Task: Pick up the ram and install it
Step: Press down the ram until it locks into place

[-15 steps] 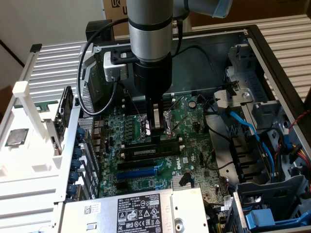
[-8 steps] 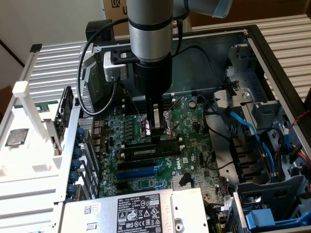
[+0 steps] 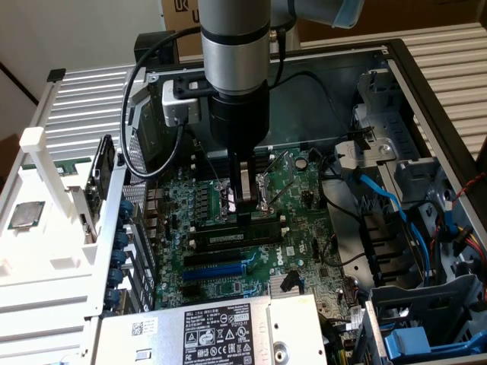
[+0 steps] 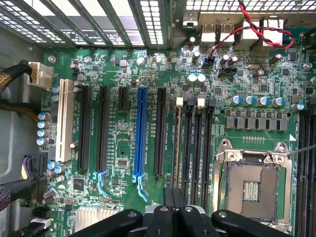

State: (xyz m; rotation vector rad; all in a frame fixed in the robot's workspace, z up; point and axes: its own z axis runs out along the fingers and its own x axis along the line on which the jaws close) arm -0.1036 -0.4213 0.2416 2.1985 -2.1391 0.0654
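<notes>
bright even daylight-like light in the exterior view, pale glare on the white ribbed metal panels [image 3: 84,99], deep shadow inside the open grey computer case [image 3: 396,91], wrist view evenly lit, green motherboard [image 4: 123,74] sharp, black gripper fingers [image 4: 173,217] softly blurred up close

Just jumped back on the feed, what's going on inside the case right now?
The arm's gripper is shut and lowered over the memory slots, next to the CPU socket. The ram appears to stand in the slot directly under the fingertips. I can't tell whether the gripper is touching it or whether it is fully seated.
</notes>
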